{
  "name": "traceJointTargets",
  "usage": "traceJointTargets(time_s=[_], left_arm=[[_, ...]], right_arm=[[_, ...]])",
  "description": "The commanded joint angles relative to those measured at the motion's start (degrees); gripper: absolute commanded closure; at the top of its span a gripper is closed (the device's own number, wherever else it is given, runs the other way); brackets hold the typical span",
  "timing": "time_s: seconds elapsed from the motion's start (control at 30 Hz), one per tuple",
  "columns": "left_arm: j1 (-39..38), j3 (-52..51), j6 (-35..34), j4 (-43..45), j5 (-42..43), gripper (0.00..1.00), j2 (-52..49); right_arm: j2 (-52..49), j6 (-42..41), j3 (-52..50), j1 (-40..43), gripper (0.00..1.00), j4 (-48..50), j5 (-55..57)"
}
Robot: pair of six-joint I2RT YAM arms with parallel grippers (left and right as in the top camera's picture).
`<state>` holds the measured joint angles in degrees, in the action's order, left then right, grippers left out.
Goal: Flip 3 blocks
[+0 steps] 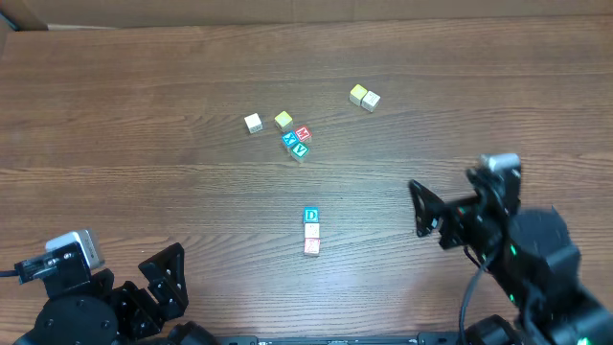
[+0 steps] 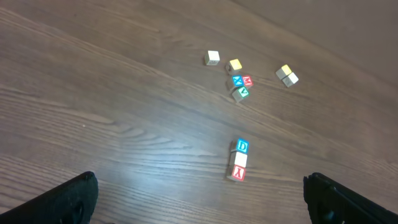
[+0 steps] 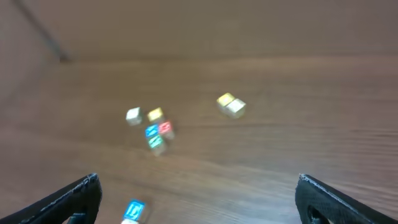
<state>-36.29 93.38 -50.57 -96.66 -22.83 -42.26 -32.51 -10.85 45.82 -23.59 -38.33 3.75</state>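
Three blocks lie in a short touching row at the table's middle: a blue D block [image 1: 310,216] [image 2: 242,146], a plain whitish block [image 1: 311,231] [image 2: 240,159] and a red-letter block [image 1: 311,246] [image 2: 238,173]. My left gripper [image 1: 165,286] [image 2: 202,208] is open at the near left, well short of the row, with nothing between its fingers. My right gripper [image 1: 424,209] [image 3: 199,199] is open to the right of the row and also holds nothing. In the blurred right wrist view the blue D block [image 3: 134,210] shows, near the left finger.
Farther back sits a cluster: a white cube [image 1: 253,123], a yellow-topped cube [image 1: 283,120], a red-faced cube [image 1: 304,133], a blue X cube [image 1: 290,140] and a green V cube [image 1: 301,149]. A yellow-topped cube [image 1: 358,93] and a pale cube [image 1: 372,100] lie at the back right.
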Motion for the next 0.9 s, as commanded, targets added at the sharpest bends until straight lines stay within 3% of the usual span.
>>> traceJointTargets(time_s=[0.0, 0.17, 0.37, 0.87], left_arm=[[-0.1, 0.5, 0.5, -0.1, -1.2, 0.00, 0.1], [-0.1, 0.5, 0.5, -0.1, -1.2, 0.00, 0.1], [-0.1, 0.5, 0.5, -0.1, -1.2, 0.00, 0.1], [-0.1, 0.5, 0.5, -0.1, -1.2, 0.00, 0.1]], right_arm=[[7.6, 2.1, -7.8, 4.8, 0.00, 3.2, -2.8], [18.7, 2.2, -20.0, 13.1, 0.00, 11.1, -9.2], [29.4, 2.4, -32.3, 15.4, 0.00, 19.5, -10.5], [32.3, 3.2, -45.4, 15.4, 0.00, 34.3, -10.0]])
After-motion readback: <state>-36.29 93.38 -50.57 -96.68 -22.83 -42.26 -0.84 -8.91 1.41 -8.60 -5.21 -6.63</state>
